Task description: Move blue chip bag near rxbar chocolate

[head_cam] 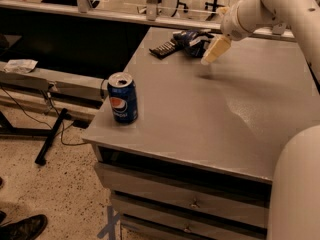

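1. Grey metal table (240,114), matte top, with drawers (190,204) under its front edge. Speckled floor (55,194) to the left. A dark recess and a pale rail run along the back of the room.
2. The gripper (216,49) hangs over the far part of the tabletop, at the end of a white arm (260,9) that reaches in from the upper right. It tilts down and to the left. It is wide open.
3. A faint shadow (207,76) lies on the tabletop just below the gripper.
4. The blue chip bag (192,38) lies on the table near the far edge, just left of the gripper. It is crumpled and dark blue with some white print. I cannot tell whether the gripper touches its right side.
5. The chocolate bar (164,48) is flat and dark and lies at an angle just left of the bag. The two appear to meet at the bar's far end.
6. A blue soda can (123,98) stands upright near the table's front left corner, logo facing the camera. It is well apart from the bag and the bar.
7. The robot's rounded white body (297,184) fills the lower right corner, in front of the table.
8. Off the table to the left there is a crumpled wrapper (20,65) on a low ledge, black cables (30,115) on the floor, and a dark shoe (22,228) at the bottom corner.
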Controlling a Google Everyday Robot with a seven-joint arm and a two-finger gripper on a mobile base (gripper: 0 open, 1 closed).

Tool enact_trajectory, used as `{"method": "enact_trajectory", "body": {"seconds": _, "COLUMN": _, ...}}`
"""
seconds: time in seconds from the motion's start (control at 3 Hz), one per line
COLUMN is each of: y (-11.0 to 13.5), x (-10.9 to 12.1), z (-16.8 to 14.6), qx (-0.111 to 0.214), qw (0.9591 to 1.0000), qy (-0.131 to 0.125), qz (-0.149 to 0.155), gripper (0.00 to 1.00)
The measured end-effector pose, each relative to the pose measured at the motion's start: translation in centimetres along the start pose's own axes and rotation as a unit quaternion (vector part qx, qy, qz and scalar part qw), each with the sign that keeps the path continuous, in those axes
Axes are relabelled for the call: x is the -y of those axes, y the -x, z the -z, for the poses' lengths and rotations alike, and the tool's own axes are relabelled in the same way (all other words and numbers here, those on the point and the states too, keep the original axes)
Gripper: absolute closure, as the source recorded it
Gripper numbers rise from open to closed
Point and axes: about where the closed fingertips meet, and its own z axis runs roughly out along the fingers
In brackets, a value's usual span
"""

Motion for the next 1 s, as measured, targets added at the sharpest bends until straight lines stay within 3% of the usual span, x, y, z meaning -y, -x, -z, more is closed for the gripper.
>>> {"method": "enact_trajectory", "body": {"seconds": 0.33, "y": -1.6, "x": -1.1, "z": 5.6, "qx": 0.032, "qw": 0.999, "qy": 0.031, "qz": -0.007, "gripper": 0.0}}
{"method": "enact_trajectory", "body": {"seconds": 0.67, "y": -4.5, "x": -1.8, "z": 11.3, "qx": 0.061, "qw": 0.997, "qy": 0.041, "qz": -0.025, "gripper": 0.0}}
{"method": "enact_trajectory", "body": {"seconds": 1.0, "y": -4.5, "x": -1.9, "z": 11.4, "qx": 0.064, "qw": 0.9965, "qy": 0.046, "qz": -0.026, "gripper": 0.0}}
